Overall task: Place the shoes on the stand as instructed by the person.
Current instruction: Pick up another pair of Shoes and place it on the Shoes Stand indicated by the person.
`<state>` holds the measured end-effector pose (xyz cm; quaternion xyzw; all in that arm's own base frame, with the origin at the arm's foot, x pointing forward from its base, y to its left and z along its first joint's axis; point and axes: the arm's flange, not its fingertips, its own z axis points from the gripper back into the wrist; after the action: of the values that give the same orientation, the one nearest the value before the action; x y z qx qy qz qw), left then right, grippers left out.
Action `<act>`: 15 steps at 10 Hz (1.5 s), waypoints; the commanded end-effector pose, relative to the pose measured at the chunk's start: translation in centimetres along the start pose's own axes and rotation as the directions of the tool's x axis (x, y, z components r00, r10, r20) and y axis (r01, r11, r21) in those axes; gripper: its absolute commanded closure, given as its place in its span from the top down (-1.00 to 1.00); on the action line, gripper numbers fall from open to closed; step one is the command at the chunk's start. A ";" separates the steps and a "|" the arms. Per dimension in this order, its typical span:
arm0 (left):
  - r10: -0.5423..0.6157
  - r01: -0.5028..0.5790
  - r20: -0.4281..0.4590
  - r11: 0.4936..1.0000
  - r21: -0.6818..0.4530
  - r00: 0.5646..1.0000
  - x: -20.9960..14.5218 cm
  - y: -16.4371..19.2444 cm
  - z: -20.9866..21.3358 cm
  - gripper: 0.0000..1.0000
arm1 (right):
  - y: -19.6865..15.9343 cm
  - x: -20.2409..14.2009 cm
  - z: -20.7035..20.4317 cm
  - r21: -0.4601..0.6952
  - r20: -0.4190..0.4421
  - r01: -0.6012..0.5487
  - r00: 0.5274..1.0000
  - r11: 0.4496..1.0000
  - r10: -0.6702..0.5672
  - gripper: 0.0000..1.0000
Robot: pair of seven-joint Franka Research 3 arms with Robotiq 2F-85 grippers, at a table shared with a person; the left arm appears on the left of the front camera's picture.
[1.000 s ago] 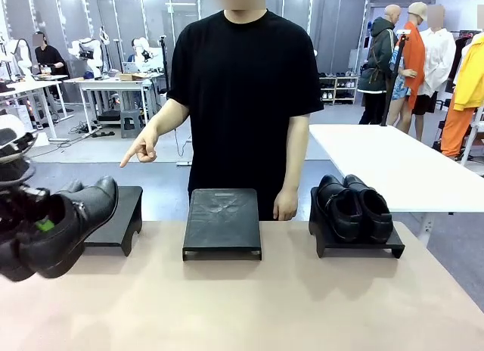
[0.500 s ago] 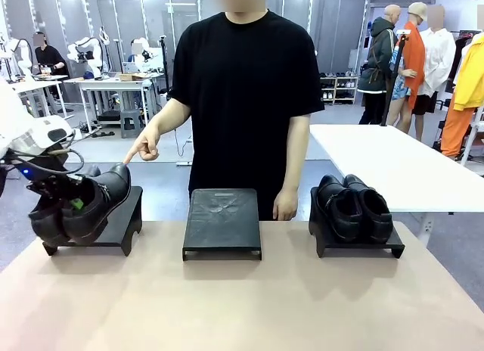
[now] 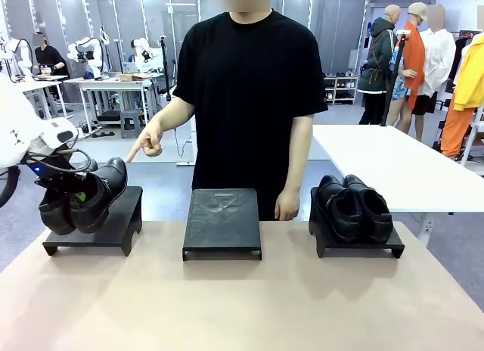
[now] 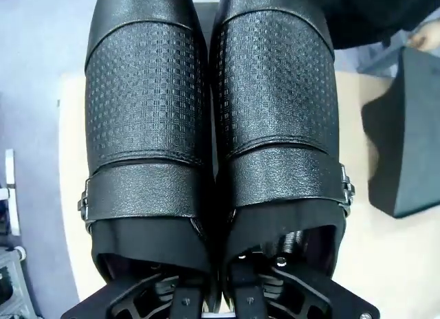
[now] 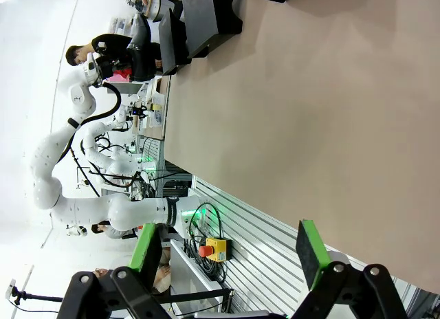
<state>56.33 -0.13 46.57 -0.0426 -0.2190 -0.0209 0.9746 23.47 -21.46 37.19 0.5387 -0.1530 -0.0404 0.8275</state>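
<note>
My left gripper (image 3: 66, 202) is clamped on the strapped pair of shoes (image 3: 85, 203) at the left edge of the front view, heels pinched together so both ride as one load. They hang toe-up, tilted, over the left stand (image 3: 113, 222), soles look close to its top but I can't tell if they touch. The person's hand (image 3: 146, 144) points down toward that stand, upper left of centre, which is why I bring the pair here. In the left wrist view the two shoes (image 4: 213, 126) sit side by side, buckles outward. The middle stand (image 3: 221, 221) is bare; the other pair (image 3: 354, 206) sits on the right stand (image 3: 355, 245). My right gripper (image 5: 227, 250) is released, parked over the table (image 5: 330, 113), holding nothing.
</note>
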 end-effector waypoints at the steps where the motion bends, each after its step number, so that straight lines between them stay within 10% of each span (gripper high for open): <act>1: 0.047 -0.048 0.055 0.998 0.026 0.997 3.1 0.9 -0.8 -0.82 | 0.2 0.0 0.1 0.015 0.011 -0.010 1.000 1.000 0.009 1.00; 13: 0.021 -0.021 0.006 1.000 -0.006 1.000 4.8 1.4 -6.7 -0.82 | 0.2 0.0 0.1 0.015 0.011 -0.010 1.000 1.000 0.009 1.00; 15: 0.023 -0.023 -0.004 1.000 -0.003 1.000 4.7 1.6 -6.9 -0.21 | 0.2 0.0 0.1 0.015 0.011 -0.010 1.000 1.000 0.009 1.00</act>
<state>62.78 0.15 41.89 -0.0461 -0.2058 -0.0068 0.9775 23.47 -21.46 37.19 0.5387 -0.1530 -0.0405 0.8275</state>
